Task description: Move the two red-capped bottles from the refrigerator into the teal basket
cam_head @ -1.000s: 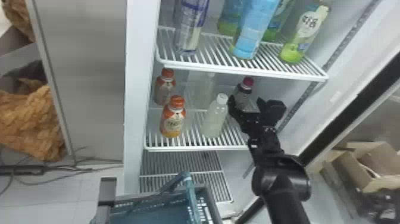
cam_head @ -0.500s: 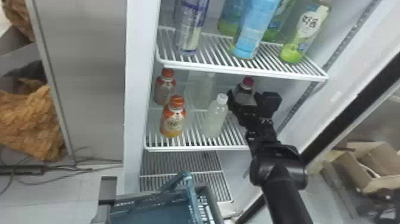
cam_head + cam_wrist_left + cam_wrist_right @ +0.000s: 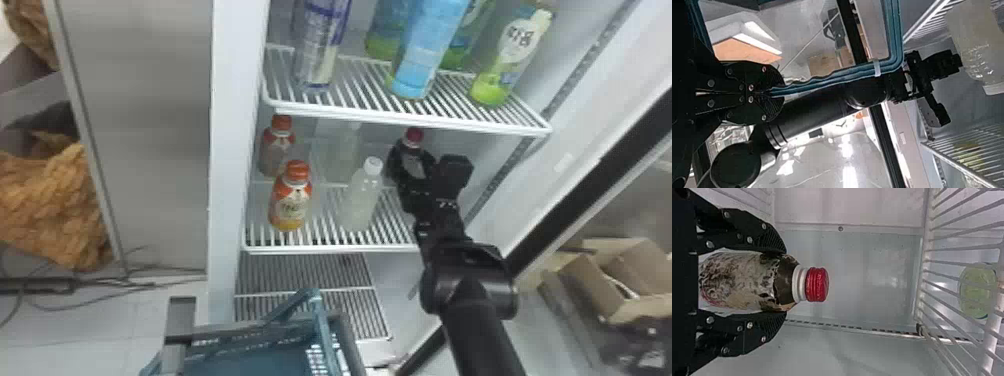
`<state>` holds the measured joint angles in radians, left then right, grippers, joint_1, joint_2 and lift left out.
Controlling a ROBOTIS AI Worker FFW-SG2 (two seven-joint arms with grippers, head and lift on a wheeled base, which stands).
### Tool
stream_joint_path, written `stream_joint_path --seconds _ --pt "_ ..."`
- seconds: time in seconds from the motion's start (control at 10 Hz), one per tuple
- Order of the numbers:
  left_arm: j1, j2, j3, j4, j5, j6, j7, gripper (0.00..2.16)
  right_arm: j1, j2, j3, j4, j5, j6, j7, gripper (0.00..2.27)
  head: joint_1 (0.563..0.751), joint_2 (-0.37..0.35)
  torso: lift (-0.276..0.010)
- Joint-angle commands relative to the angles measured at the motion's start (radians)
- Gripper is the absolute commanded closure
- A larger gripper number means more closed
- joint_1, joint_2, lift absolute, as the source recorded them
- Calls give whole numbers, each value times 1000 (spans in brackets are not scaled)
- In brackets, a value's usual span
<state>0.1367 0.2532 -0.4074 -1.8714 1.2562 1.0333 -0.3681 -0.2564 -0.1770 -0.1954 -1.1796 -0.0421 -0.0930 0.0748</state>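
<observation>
My right gripper is inside the refrigerator at the right of the middle shelf, around a dark red-capped bottle. In the right wrist view, the right gripper is shut on this bottle, a finger against each side and the red cap beyond the fingertips. The bottle's base is hidden. At the head view's bottom is the teal basket, below the shelves. The left gripper is shut on the teal basket's handle.
Two orange-capped bottles stand at the shelf's left. A white-capped bottle stands close left of the right gripper. Tall bottles rest on the upper shelf. The open door's dark edge is at the right.
The right gripper has moved deeper into the shelf space, from in front of the dark bottle to around it, and its fingers have come together on it. The basket has hardly moved.
</observation>
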Motion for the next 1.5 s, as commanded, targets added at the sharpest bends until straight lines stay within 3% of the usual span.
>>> stream_joint_path --seconds 0.0,0.3,0.9,1.4 --pt "1 1 -1 0 0 0 0 1133 33 1 0 -49 -2 0 0 668 695 -350 -228" --pt "-2 0 -3 -2 0 -5 -2 1133 156 1 -6 -240 -48 49 0 668 695 -350 -228" --pt "1 0 -3 0 -4 -10 -2 1133 507 22 -76 -689 -177 147 2 665 695 -350 -228" --pt "1 0 1 0 -8 -10 -3 1133 735 44 -108 -962 -263 240 34 662 695 -350 -228"
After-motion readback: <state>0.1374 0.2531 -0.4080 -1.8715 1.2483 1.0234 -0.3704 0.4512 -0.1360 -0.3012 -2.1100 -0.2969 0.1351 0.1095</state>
